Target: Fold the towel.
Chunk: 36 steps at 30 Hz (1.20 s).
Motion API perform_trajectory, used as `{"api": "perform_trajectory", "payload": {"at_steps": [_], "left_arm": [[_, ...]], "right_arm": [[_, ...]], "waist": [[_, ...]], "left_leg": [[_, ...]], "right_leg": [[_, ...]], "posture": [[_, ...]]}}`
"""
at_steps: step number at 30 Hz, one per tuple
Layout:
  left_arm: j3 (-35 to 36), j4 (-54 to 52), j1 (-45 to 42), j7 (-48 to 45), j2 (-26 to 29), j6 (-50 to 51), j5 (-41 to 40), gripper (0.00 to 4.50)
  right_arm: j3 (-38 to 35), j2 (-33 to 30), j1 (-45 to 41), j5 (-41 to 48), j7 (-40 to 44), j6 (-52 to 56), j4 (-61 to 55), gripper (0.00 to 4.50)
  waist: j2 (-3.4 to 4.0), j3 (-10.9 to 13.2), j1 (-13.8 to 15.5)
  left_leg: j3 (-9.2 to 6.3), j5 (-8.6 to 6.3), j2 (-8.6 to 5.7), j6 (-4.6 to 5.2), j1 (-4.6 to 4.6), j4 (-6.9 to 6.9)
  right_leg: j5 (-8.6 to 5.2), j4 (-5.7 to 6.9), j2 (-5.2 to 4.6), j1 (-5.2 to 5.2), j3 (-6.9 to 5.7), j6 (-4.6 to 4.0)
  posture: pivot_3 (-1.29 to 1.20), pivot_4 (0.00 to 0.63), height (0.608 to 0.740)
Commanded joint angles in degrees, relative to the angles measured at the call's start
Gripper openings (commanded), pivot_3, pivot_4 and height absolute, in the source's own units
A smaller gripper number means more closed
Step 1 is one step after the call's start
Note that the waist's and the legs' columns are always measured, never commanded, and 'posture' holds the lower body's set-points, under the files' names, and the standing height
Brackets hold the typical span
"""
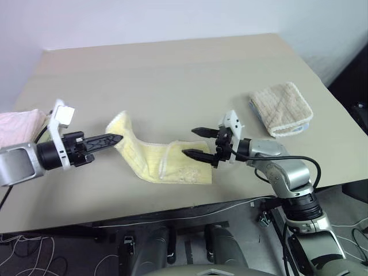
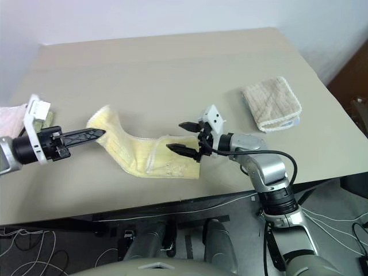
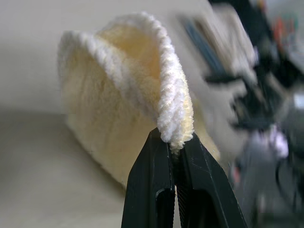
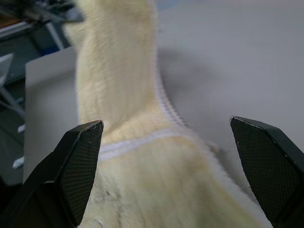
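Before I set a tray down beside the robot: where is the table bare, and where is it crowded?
Bare: the whole far half of the table, beyond the yellow towel and the beige folded towel. The right gripper and its wrist hang over the strip between those two. Crowded: the near middle, where the left pincer holds the yellow towel's end up and the open right pincer straddles its other end; a pink towel sits at the left edge.

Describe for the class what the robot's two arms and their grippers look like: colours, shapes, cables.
Both arms are silver-grey metal with black joint rings. The left gripper and right gripper each have two black pointed fingers with a fine mesh texture, plus a white block on the wrist. A black cable loops beside the right forearm.
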Motion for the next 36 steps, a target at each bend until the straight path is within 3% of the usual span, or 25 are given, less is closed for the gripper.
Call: {"api": "perform_trajectory", "payload": {"at_steps": [1, 8, 16, 22, 31, 36], "left_arm": [[-6.19, 0.18, -6.94, -5.36, -1.83, 2.07, 4.60, 0.06], [-18.53, 3.29, -21.09, -11.54, -11.33, 5.23, 14.50, 0.06], [-31.28, 7.82, -31.17, -20.83, -19.95, 3.58, 29.54, 0.06], [-35.75, 5.25, -31.47, -26.42, -21.93, 2.46, 35.40, 0.06], [-35.83, 2.77, -29.34, -28.35, -24.69, 2.97, 38.76, 0.06], [-34.72, 2.20, -28.51, -27.91, -26.23, 3.42, 39.39, 1.40]], "right_arm": [[-3.56, 0.04, -0.60, 1.76, -2.40, 0.16, -1.96, 4.50], [-8.35, -0.54, 1.97, 2.13, -7.84, -0.17, -3.96, 4.50], [-11.88, -0.68, 4.87, 1.59, -13.86, -0.38, -5.15, 4.50], [-12.33, -1.31, 7.49, 0.60, -16.95, -0.39, -7.10, 4.50], [-12.34, -1.69, 8.21, 0.17, -18.75, -0.30, -7.42, 4.50], [-11.58, -1.82, 7.15, -0.95, -19.06, -0.91, -6.27, 4.50]], "waist": [[-0.02, 0.00, -0.08], [-0.05, 0.02, 0.36], [-0.07, 0.03, 0.30], [-0.07, 0.04, 0.32], [-0.08, 0.04, 0.36], [-0.08, 0.04, 0.44]], "left_leg": [[-0.01, 0.03, 0.00, -0.04, -0.01, -0.06], [-0.06, 0.14, 0.01, -0.17, -0.08, -0.13], [-0.11, 0.14, 0.01, -0.10, -0.06, 0.17], [-0.14, 0.20, 0.02, 0.05, -0.06, 0.32], [-0.24, -0.01, 0.03, 0.18, 0.03, 0.77], [-0.26, 0.04, 0.03, 0.26, 0.03, 0.78]], "right_leg": [[0.00, 0.00, 0.00, -0.02, 0.00, 0.00], [0.00, 0.07, 0.03, -0.13, 0.00, 0.01], [-0.01, 0.15, 0.06, 0.06, -0.02, -0.01], [-0.01, 0.21, 0.06, 0.11, -0.02, 0.00], [-0.01, 0.22, 0.04, 0.46, -0.08, -0.01], [-0.01, 0.22, 0.04, 0.47, -0.11, 0.00]], "posture": [[0.00, 0.150, 0.740], [0.00, 0.150, 0.740], [0.00, 0.150, 0.740], [0.00, 0.150, 0.740], [0.00, 0.150, 0.740], [0.00, 0.150, 0.740]]}}
